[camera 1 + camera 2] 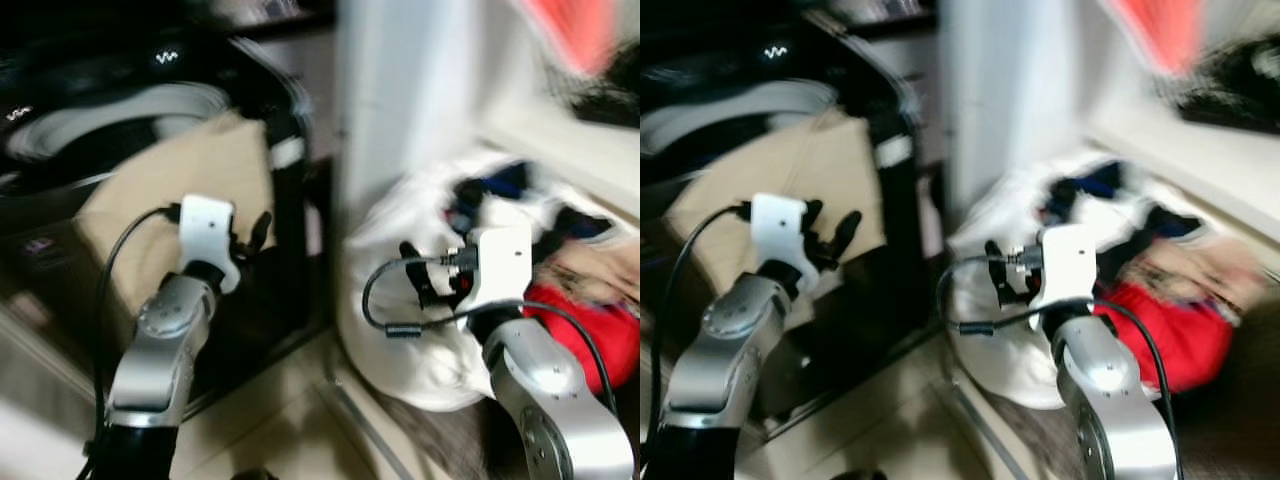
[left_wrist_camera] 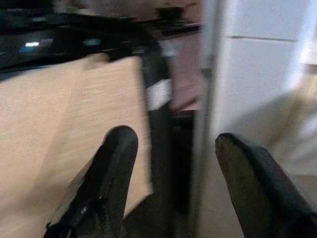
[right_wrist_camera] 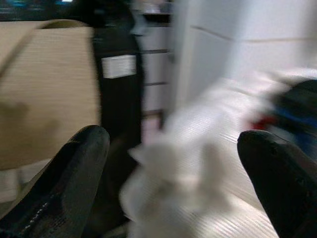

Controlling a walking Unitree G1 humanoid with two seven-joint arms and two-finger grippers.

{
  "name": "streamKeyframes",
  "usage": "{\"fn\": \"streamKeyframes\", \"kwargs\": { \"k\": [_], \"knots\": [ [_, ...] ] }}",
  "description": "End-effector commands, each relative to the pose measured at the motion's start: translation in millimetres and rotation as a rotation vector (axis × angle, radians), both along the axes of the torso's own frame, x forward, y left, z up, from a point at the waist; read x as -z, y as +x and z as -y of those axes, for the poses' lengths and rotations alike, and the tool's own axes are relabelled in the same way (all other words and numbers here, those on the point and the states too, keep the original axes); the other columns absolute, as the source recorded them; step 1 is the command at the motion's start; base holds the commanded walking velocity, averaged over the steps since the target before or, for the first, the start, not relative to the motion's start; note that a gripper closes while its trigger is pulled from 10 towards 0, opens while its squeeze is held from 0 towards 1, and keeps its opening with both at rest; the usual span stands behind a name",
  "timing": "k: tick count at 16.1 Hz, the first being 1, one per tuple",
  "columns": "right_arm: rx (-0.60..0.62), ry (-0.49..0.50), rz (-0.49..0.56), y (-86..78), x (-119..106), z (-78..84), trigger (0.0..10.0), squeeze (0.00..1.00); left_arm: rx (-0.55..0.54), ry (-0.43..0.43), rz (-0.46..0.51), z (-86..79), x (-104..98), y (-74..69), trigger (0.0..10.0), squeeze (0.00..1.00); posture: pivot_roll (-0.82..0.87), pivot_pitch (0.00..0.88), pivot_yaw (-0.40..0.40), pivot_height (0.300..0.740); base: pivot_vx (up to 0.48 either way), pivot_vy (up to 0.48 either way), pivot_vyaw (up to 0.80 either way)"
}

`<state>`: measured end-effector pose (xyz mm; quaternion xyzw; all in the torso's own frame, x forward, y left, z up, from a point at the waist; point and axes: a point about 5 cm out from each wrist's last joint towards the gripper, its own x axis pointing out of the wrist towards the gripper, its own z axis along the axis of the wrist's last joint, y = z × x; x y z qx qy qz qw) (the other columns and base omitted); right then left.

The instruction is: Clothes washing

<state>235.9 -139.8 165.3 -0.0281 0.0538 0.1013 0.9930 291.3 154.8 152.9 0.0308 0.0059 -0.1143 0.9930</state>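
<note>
The picture is blurred by motion. A black washing machine (image 1: 120, 70) stands at the left with a beige cloth (image 1: 190, 170) draped over its front edge. At the right a white laundry bag (image 1: 400, 330) lies on the floor, stuffed with clothes, among them a red garment (image 1: 590, 330) and dark blue pieces (image 1: 505, 185). My left gripper (image 1: 250, 235) is raised in front of the beige cloth, open and holding nothing. My right gripper (image 1: 420, 275) hangs open just before the white bag (image 3: 198, 168), with nothing between its fingers.
A white wall panel (image 1: 400, 90) rises between the machine and the bag. A pale ledge (image 1: 560, 140) runs behind the bag at the right, with something red (image 1: 575, 35) hanging above. Light floor (image 1: 290, 420) lies between my arms.
</note>
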Motion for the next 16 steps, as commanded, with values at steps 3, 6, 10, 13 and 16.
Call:
{"fn": "streamKeyframes", "kwargs": {
  "k": [3, 6, 10, 13, 16],
  "knots": [
    [-0.048, 0.016, 0.024, 0.3, -3, -7.1, 10.0, 0.0, -0.007, 0.013, 0.021, -5.1, -7, 0.2, 10.0, 0.0, -0.14, 0.0, 0.032, 0.74, 0.304, 0.0, 0.8],
    [0.025, 0.07, 0.045, -1.0, -5, -1.0, 10.0, 0.0, 0.018, 0.021, 0.021, -2.4, -9, 2.2, 10.0, 0.0, -0.15, 0.0, 0.053, 0.74, 0.305, 0.0, -0.16],
    [0.073, 0.102, 0.065, -6.8, -9, 2.5, 10.0, 0.0, 0.046, 0.02, 0.02, 1.2, -12, 8.9, 10.0, 0.0, -0.18, 0.0, 0.086, 0.74, 0.304, 0.0, -0.8],
    [0.091, 0.099, 0.06, -10.4, -9, 2.1, 10.0, 0.0, 0.072, 0.022, 0.025, 6.8, -12, 12.1, 10.0, 0.0, -0.18, 0.0, 0.093, 0.74, 0.101, 0.0, -0.14],
    [0.125, 0.095, 0.057, -11.4, -9, 4.9, 10.0, 0.0, 0.103, -0.004, 0.024, 14.8, -13, 14.1, 10.0, 0.0, -0.19, 0.0, 0.094, 0.74, 0.0, 0.0, 0.0]
  ]
}}
